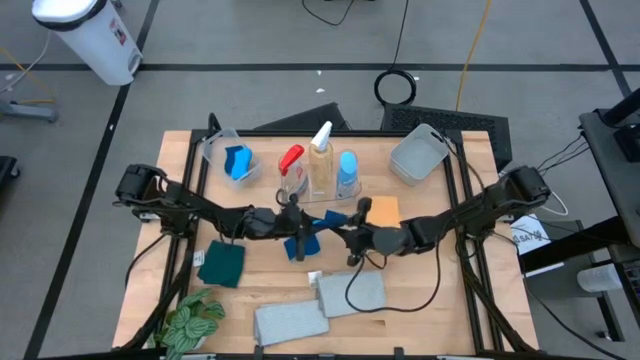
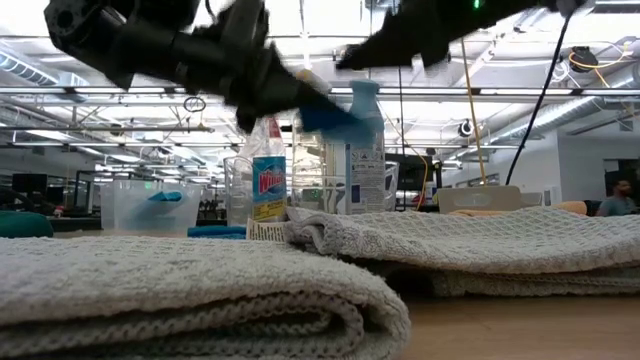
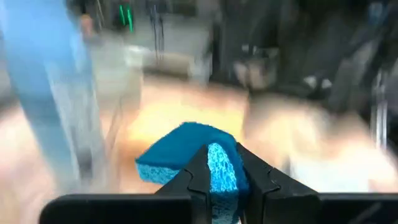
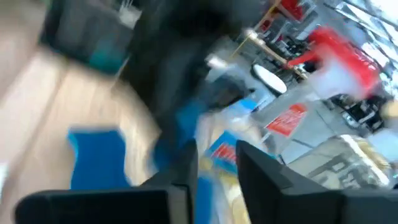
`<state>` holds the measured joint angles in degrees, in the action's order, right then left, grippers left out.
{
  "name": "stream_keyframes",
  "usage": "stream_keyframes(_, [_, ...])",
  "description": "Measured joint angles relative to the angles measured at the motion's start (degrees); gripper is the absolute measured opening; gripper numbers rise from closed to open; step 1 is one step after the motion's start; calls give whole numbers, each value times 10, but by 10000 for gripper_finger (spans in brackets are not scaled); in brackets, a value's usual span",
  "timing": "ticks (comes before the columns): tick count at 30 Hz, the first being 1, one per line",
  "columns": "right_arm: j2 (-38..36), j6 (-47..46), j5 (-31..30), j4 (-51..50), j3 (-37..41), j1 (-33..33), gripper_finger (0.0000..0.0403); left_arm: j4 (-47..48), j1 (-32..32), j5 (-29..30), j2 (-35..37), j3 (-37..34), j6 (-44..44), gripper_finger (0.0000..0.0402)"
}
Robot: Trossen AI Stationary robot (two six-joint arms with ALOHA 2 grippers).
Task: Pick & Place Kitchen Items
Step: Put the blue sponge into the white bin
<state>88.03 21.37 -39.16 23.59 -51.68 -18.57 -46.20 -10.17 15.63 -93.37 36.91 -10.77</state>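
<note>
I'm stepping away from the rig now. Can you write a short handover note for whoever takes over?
Left claw: shut on a blue sponge, held above mid-table.
Right claw: open, empty, beside the left one at mid-table.
Three bottles stand at the back centre. Another blue sponge is in the clear tub; the orange sponge is on the table, the grey tub empty.
Teal cloth, blue cloth and two towels lie at the front.
Left: place the held sponge, then the rest.
</note>
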Motion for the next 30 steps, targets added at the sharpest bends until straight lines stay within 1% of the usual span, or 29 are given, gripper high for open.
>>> stream_keyframes(2, [-19,-33,-3,-1,-1,1,103,15,0,-4,-5,-4,-1,42])
stream_keyframes(6, [-44,-93,-1,-37,-1,1,154,11,3,-3,0,0,-3,32])
stream_keyframes(9, [-63,-116,0,-55,-1,1,189,22,7,0,-3,-2,-18,33])
stream_keyframes(12, [-71,-118,0,-74,-1,1,217,20,11,-1,-2,-2,-32,42])
stream_keyframes(17, [-71,-119,1,-77,-1,1,247,24,12,-1,-2,-2,-32,35])
stream_keyframes(21, [-71,-164,14,-121,-1,4,251,25,11,-6,-2,-2,-26,30])
stream_keyframes(23, [-71,-191,62,-162,-1,10,247,25,12,-6,-2,-2,-27,35])
stream_keyframes(24, [-71,-204,104,-184,-1,13,245,24,12,-6,-2,-2,-29,38])
stream_keyframes(26, [-70,-228,212,-214,-1,20,239,15,12,-6,-2,-1,-29,41])
stream_keyframes(28, [-59,-241,323,-211,-1,27,232,3,12,-5,-2,-1,-29,40])
stream_keyframes(29, [-48,-241,363,-199,-1,29,227,-6,12,-6,-2,-1,-29,37])
stream_keyframes(30, [-36,-232,381,-191,-1,29,223,-16,12,-6,-2,-1,-31,34])
